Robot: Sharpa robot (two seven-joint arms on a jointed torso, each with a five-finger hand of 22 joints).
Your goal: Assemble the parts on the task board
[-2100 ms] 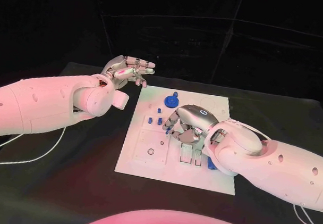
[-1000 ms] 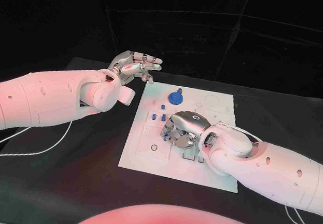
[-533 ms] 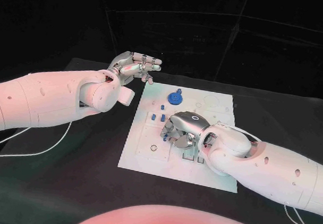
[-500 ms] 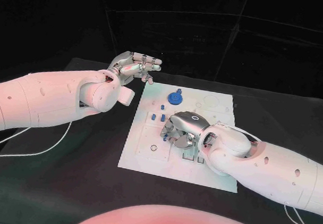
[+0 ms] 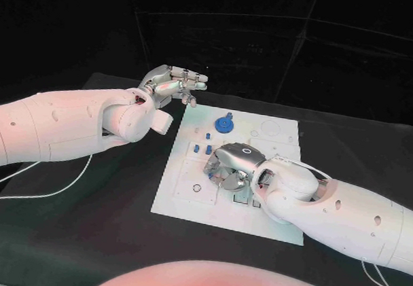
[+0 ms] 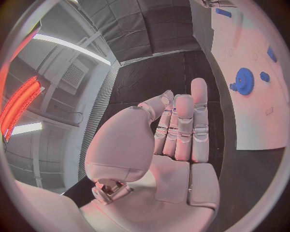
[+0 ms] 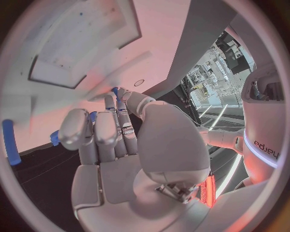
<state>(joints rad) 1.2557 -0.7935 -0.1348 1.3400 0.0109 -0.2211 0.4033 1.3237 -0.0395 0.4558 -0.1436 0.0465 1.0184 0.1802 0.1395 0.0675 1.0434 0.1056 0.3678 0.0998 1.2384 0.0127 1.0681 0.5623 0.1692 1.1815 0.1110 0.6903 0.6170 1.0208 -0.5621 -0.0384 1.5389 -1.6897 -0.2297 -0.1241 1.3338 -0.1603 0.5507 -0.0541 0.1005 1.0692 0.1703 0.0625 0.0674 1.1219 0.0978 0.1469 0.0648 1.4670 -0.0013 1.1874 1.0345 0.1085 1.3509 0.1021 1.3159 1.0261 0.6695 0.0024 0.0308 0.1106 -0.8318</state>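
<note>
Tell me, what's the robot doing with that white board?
It is putting small blue parts together on the white task board. Its right hand is down over the middle of the board, fingers curled, with a bit of blue at the fingertips; whether it grips a part is unclear. Its left hand hangs off the board's far corner, holding nothing. A blue gear sits on the board.

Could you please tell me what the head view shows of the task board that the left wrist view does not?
The head view takes in the whole task board, with the right hand low over its middle and small blue parts just beyond that hand. It also shows the left hand raised off the board's far left corner. The left wrist view alone shows the left hand's palm side, fingers close together and holding nothing. Both views share the blue gear, which lies at the board's far end, the white board itself, and the black table.
</note>
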